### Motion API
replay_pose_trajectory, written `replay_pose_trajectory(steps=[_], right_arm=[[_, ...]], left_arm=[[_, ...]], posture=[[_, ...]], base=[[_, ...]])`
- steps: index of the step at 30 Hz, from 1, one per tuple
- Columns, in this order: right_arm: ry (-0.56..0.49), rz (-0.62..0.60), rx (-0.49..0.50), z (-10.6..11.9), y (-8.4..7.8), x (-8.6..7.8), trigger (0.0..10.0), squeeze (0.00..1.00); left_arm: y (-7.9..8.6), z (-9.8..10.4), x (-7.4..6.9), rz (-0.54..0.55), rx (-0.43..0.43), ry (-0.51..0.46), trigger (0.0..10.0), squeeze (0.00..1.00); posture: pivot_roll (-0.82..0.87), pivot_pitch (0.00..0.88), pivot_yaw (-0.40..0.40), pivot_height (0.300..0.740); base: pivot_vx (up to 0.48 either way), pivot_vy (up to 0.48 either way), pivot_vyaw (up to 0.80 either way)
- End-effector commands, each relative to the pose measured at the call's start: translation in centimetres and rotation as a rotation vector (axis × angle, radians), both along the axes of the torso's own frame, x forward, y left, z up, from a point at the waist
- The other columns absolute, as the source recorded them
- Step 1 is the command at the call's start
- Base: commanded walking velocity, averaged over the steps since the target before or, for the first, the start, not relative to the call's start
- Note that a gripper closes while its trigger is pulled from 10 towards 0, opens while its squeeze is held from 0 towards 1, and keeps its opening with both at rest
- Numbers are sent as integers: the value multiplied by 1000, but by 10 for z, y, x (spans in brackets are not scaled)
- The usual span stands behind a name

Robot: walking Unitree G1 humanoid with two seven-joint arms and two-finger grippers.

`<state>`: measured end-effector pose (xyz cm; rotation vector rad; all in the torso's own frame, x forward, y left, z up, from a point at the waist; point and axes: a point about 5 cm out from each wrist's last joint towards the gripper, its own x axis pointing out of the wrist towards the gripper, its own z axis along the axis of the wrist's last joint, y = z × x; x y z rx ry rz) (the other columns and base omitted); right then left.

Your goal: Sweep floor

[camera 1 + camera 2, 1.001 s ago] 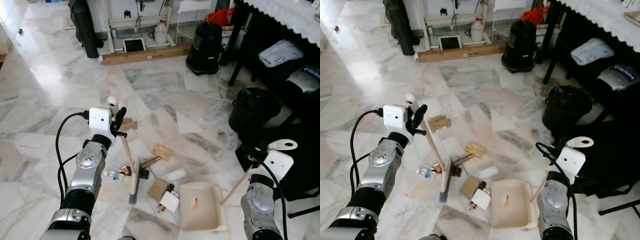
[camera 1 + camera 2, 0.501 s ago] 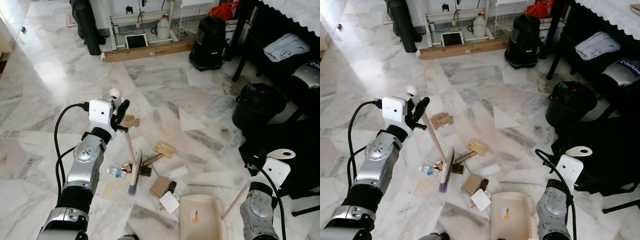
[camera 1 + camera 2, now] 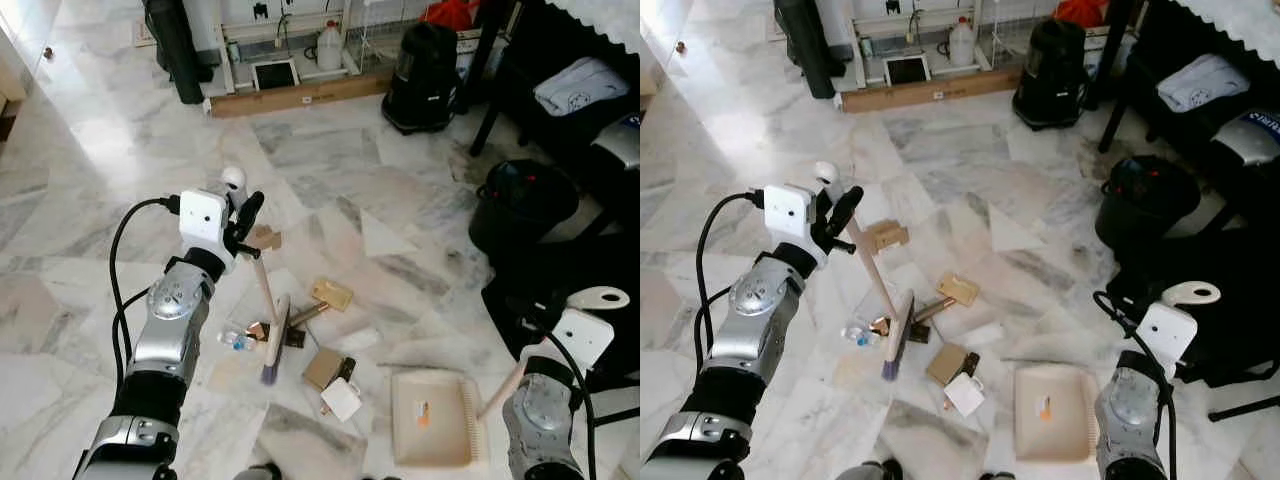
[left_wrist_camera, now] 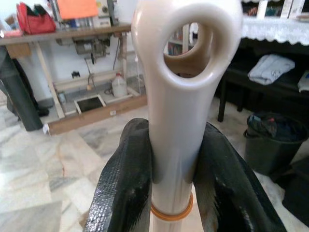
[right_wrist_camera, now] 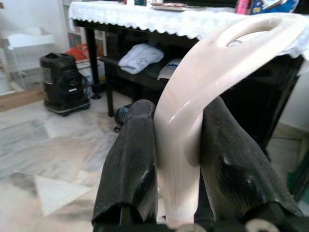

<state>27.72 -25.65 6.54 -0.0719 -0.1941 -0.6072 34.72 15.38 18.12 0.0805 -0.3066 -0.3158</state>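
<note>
A cream broom (image 3: 268, 312) slants, bristles on the marble floor (image 3: 330, 170) among scattered litter (image 3: 328, 295), apparently cardboard scraps; a beige dustpan (image 3: 434, 432) lies flat nearby.

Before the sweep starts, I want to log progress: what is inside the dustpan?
The dustpan, held by the right hand, shows a small orange-marked label and no litter; the cardboard scraps lie beside the broom head.
</note>
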Motion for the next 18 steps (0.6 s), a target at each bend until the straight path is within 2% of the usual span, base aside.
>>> replay_pose_trajectory(steps=[1,5,10,12,15,16,18], right_arm=[[2,10,30,-5,6,-1,10000,0],[54,27,86,-20,16,-6,10000,0],[130,38,110,-37,25,-13,10000,0],[153,45,121,-42,27,-17,10000,0],[186,47,127,-50,28,-23,10000,0],[186,47,127,-50,28,-23,10000,0],[195,42,130,-51,26,-24,10000,0]], left_arm=[[1,9,-4,-15,-7,-41,10000,0],[0,11,-5,-20,-7,-44,10000,0],[-2,14,-6,-35,-8,-43,10000,0],[-3,16,-6,-42,-42,-36,10000,0],[-11,33,-7,-80,-69,-71,10000,0],[-11,33,-7,-80,-69,-71,10000,0],[-22,43,-10,-150,-75,-87,10000,0]], posture=[[204,195,26,740],[219,202,29,740],[225,206,33,740],[225,207,34,740],[225,206,36,740],[225,206,36,740],[222,204,35,740]], base=[[0,0,0],[0,0,0],[0,0,0],[0,0,0],[0,0,0],[0,0,0],[0,0,0]])
